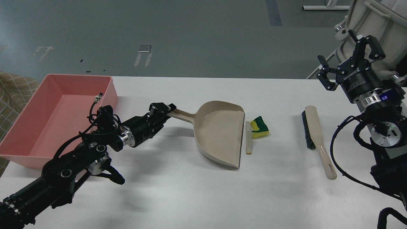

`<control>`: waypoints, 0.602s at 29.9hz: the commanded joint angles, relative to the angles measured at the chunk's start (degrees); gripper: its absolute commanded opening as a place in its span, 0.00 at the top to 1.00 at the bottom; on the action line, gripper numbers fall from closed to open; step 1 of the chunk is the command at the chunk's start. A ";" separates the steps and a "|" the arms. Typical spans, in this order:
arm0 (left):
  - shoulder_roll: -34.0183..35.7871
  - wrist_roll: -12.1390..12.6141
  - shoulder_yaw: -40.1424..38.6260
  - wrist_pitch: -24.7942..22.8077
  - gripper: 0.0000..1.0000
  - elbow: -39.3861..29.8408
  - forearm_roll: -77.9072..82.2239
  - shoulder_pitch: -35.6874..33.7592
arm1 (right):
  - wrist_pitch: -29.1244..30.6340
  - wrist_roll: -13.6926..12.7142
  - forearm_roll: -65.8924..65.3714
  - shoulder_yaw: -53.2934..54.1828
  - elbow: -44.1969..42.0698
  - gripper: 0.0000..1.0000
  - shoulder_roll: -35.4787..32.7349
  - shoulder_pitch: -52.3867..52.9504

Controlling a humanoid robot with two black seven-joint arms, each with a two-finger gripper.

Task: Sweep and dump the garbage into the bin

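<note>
**Dustpan gripped, brush waiting, garbage at the lip**

Garbage lies just off the open mouth of the beige dustpan point(219, 133): the bread slice point(248, 137), seen edge-on, sits right beside the lip, and the yellow-and-green sponge point(259, 128) touches its far side. The left gripper point(165, 111) is clamped on the end of the dustpan's handle, holding the pan flat on the white table point(203, 190). The right gripper point(346, 60) hangs raised and empty, fingers spread apart, well above the brush point(313, 136), which lies untouched to the right of the sponge. The pink bin point(105, 87) stands at the far left, apart from everything else.

Risks from here, as I judge them: a hold so far out on the handle may let the pan twist or lift, so the thin slice slides under the lip. A sweep too hard could flick the light sponge past the pan. Carrying the pan tilted toward the bin might spill both pieces.
</note>
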 commanded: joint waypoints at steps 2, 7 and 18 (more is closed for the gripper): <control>-0.05 -2.47 0.08 -0.06 1.00 -0.18 1.32 0.17 | 0.00 0.00 0.00 0.04 0.00 0.00 -0.16 0.00; -0.14 -3.18 1.05 0.03 1.00 -0.62 1.32 0.08 | 0.00 0.00 -0.09 0.04 0.00 0.00 -0.24 0.00; -0.05 -2.65 1.13 0.30 1.00 -3.25 2.63 -1.50 | 0.00 0.00 -7.10 -4.33 0.35 0.00 -12.96 0.96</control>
